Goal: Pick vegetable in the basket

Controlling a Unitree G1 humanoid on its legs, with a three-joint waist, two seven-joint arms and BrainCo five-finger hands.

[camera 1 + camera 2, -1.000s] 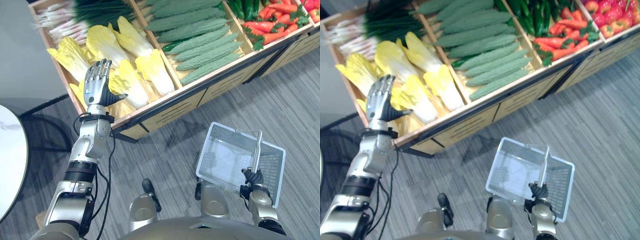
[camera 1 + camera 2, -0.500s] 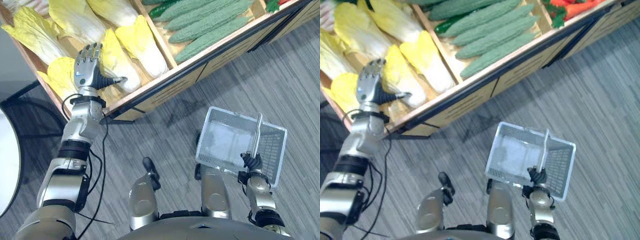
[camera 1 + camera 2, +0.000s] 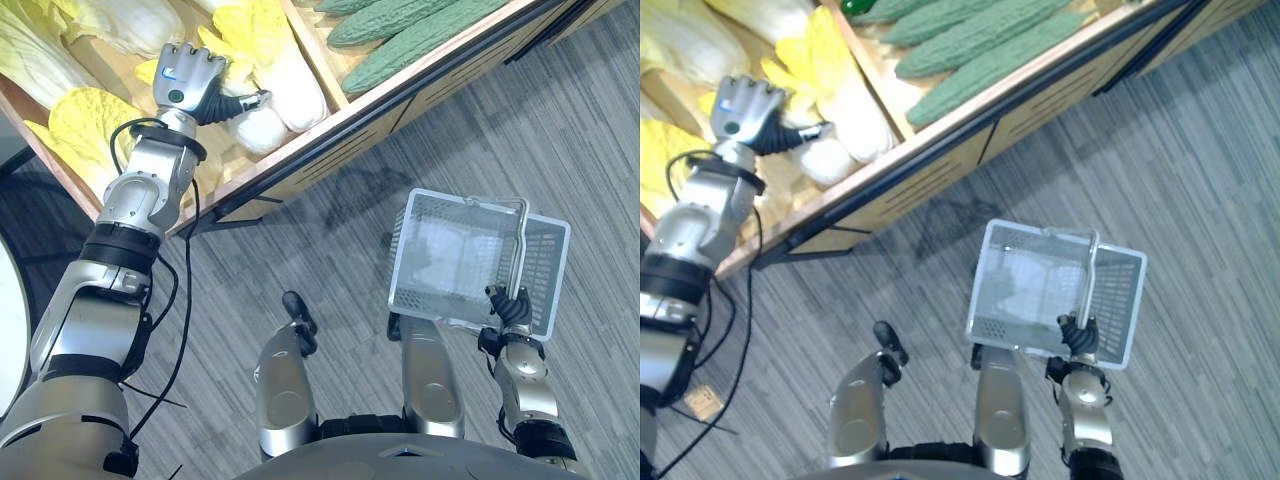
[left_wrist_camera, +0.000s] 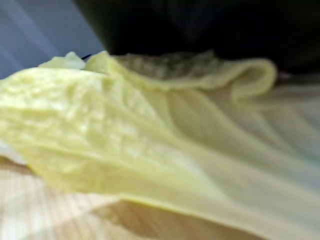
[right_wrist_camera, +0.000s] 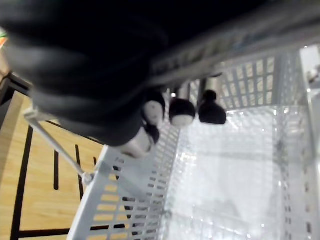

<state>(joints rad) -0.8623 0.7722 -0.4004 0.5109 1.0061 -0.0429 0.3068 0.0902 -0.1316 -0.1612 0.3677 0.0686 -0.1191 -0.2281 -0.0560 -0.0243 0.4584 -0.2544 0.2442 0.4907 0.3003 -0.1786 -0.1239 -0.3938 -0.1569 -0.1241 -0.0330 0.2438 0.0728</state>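
Yellow-leaved cabbage (image 3: 260, 127) lies in the wooden crate (image 3: 335, 118) directly under the left hand (image 3: 188, 82), fingers hidden over it so grip cannot be told; right hand (image 3: 510, 306), well apart, has fingers curled round the handle (image 3: 521, 245) of the plastic basket (image 3: 547, 270).

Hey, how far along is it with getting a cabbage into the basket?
Done: the right hand grips the basket handle; the basket is empty. In hand: the left hand is down on a cabbage; whether it holds it is unclear. Left: lift it, drop it in.
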